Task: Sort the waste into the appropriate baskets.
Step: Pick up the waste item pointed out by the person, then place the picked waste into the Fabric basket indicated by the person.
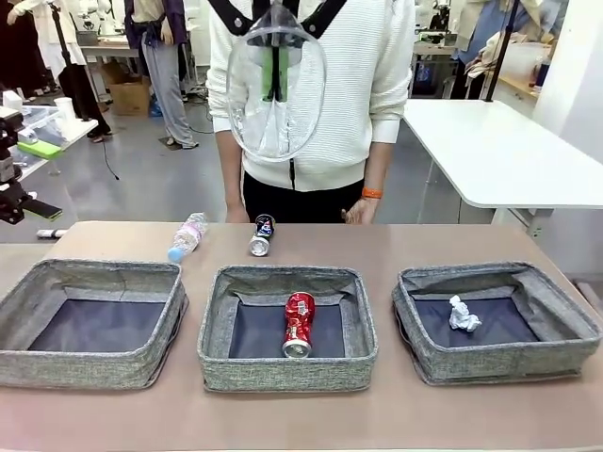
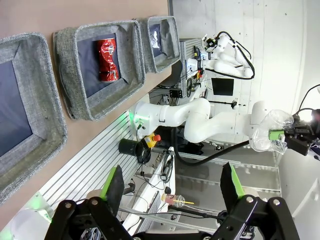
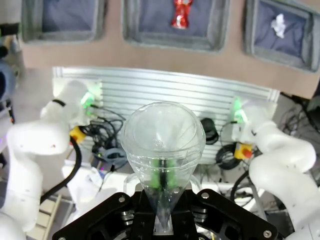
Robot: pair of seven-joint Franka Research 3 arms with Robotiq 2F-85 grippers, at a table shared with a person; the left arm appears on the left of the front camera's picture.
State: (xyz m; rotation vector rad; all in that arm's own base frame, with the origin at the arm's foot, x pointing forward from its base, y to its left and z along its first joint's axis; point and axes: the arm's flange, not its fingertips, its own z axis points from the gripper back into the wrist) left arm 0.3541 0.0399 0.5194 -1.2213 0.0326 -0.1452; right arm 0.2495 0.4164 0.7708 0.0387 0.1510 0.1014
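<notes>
Clear plastic cup (image 1: 276,85) hangs right by the lens, pinched at its narrow end by the right gripper (image 3: 162,181) held high; left gripper (image 2: 172,175) has fingers spread wide

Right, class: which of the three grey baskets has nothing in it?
The left basket, in the front view: its dark bottom is bare. The middle basket holds a dented red can and the right basket holds a crumpled white paper ball.

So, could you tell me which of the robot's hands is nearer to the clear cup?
Right. The right hand is shut on the cup, holding it in the air; the left hand is open and well apart from it.
</notes>
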